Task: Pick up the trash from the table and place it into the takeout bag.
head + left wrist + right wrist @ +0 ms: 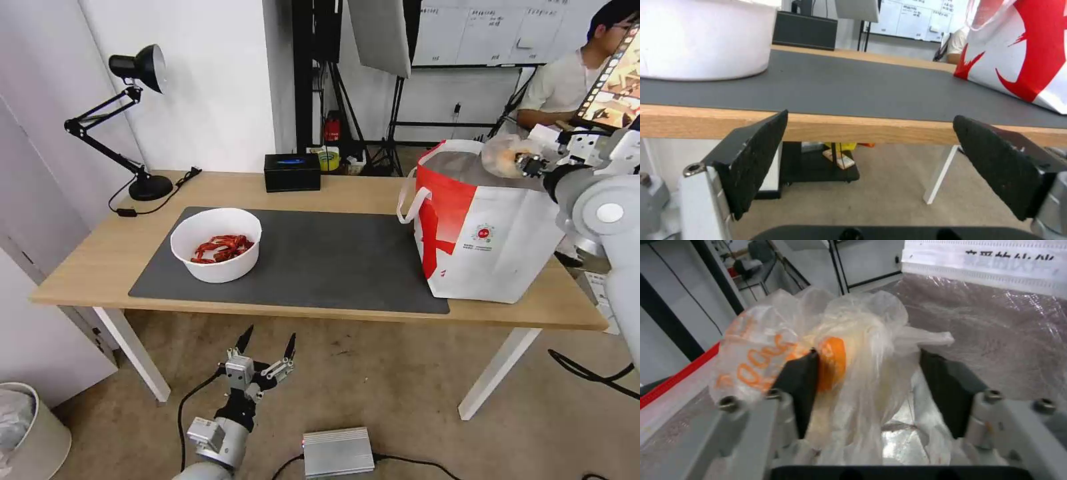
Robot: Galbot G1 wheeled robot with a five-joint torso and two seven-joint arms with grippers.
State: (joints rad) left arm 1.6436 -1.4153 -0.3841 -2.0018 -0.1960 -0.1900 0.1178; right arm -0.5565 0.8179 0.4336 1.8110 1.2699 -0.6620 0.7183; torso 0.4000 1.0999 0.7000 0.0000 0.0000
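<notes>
- The small clear bag of yellowish food (835, 373) is up in the air, hanging right over the open mouth of the takeout bag (493, 247), with the foil lining under it in the right wrist view.
- The right pincer (527, 162) is opening its fingers (798, 386) on the thin plastic. One pad presses into the orange bit; the other side is partly buried in the film, so how much it really grips is hard to call.
- So the step in hand looks like the drop-off: trash carried over, not yet fully let go.
- Next move probably calls for spreading the fingers the rest of the way, so the bag falls inside rather than snagging on the rim or a strap handle. Clingy film could stick to a pad, worth watching.
- Still to do: the white round bowl of red crayfish shells (216, 244) sits on the dark grey mat (333, 260) toward the left end of the tabletop (100, 260), well apart from the takeout bag.
- The left pincer (267, 347) is parked low, in front of the tabletop's near edge and about level with it, fingers spread wide with nothing between them.
- Off-task stuff: the black box (292, 172) and the black desk lamp (133, 120) sit along the far side.
</notes>
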